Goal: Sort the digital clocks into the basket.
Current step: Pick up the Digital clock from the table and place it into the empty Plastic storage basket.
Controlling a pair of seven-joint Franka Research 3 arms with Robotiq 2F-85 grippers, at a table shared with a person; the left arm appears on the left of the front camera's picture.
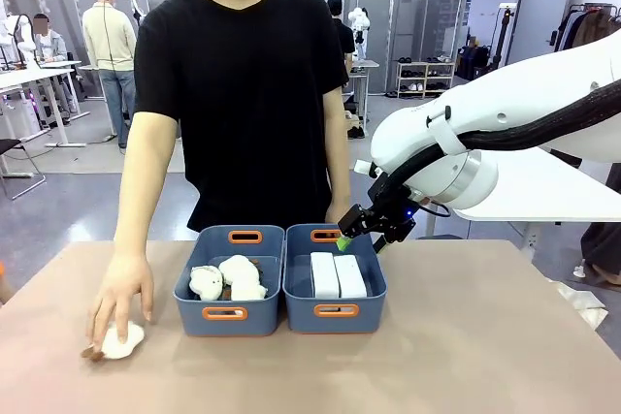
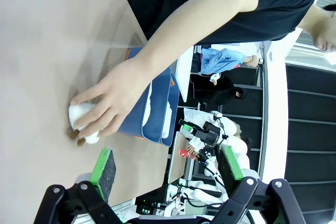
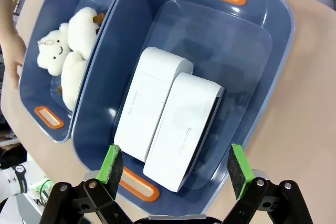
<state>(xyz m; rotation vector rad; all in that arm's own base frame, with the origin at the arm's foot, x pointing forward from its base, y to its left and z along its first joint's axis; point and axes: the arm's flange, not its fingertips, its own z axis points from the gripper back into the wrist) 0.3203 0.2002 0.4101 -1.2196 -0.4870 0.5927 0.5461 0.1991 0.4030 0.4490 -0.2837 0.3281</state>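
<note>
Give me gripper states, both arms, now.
Left gripper: open, empty.
Right gripper: open, empty, above the two digital clocks in the basket.

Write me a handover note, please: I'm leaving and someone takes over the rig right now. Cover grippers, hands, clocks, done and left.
Right gripper: open and empty, above the right basket.
Left gripper: open and empty, over bare table, away from the baskets.
Both clocks lie side by side in the right basket.
Left basket holds white plush toys.
The person's hand rests on one more plush toy on the table.
Done: clock sorting looks finished.
Left: probably just pulling the right arm back; that plush toy is still out.
</note>
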